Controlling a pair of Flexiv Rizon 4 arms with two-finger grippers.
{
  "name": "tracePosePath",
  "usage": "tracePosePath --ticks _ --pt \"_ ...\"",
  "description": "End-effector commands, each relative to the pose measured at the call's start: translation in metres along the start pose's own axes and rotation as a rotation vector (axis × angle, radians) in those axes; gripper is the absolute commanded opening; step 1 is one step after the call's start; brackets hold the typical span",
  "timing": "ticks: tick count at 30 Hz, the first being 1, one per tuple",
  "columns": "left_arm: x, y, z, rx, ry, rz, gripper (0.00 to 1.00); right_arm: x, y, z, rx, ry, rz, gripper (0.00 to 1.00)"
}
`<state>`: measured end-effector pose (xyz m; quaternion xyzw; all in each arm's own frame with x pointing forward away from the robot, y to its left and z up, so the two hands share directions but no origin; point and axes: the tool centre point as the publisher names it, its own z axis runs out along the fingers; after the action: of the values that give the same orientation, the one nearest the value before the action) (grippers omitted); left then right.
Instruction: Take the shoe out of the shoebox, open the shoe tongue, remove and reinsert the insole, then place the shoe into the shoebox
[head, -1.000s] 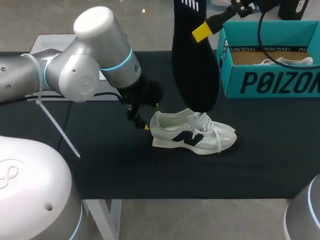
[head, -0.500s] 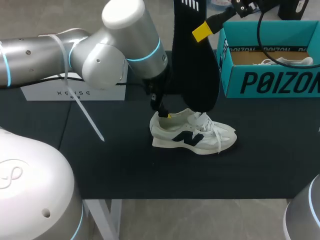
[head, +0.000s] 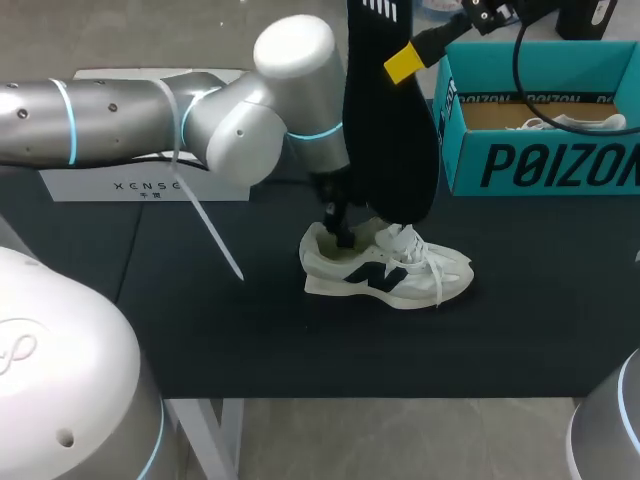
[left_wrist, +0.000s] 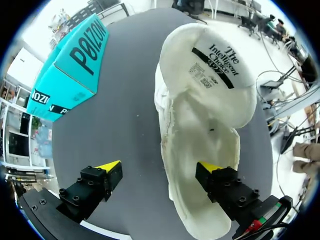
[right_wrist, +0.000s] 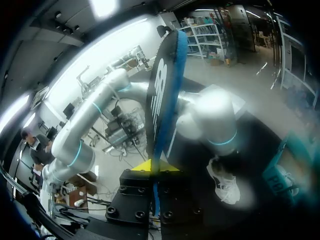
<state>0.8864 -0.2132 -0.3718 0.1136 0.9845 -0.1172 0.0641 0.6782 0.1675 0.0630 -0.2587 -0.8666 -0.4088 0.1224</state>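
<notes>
Currently: left claw (left_wrist: 160, 167) spread wide astride shoe (head: 385, 265) heel wall on bench (head: 250, 330); right claw (right_wrist: 151, 165) clamps insole (head: 385, 130) upright aloft.

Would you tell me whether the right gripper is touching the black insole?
Touching. The right wrist view shows the insole rising edge-on, clamped between the yellow tips of the right gripper.

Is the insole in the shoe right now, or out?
Out. The right end effector holds the black insole upright above the shoe, whose inside looks bare in the left wrist view.
</notes>
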Motion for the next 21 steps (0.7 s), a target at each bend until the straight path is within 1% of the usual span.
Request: tracePosePath --ticks 1,4,15,17,20,21 --pt "0.000 0.001 0.018 0.025 0.002 -0.010 0.00 -0.001 0.001 0.001 0.003 -0.001 0.001 0.00" --pt "0.002 0.002 0.019 0.027 0.008 -0.008 0.00 -0.001 0.001 0.001 0.003 -0.001 0.001 0.00" --pt "0.009 0.001 0.010 0.047 0.012 0.029 0.00 -0.001 0.001 0.001 0.003 -0.001 0.001 0.00" --pt "0.008 0.001 0.009 0.049 0.020 0.049 0.00 -0.001 0.001 0.001 0.003 -0.001 0.001 0.00" --pt "0.005 0.000 0.005 0.087 0.034 0.082 0.00 -0.001 0.001 0.001 0.003 -0.001 0.001 0.00" --pt "0.003 0.000 0.004 0.084 0.033 0.092 0.00 -0.001 0.001 0.001 0.003 -0.001 0.001 0.00"
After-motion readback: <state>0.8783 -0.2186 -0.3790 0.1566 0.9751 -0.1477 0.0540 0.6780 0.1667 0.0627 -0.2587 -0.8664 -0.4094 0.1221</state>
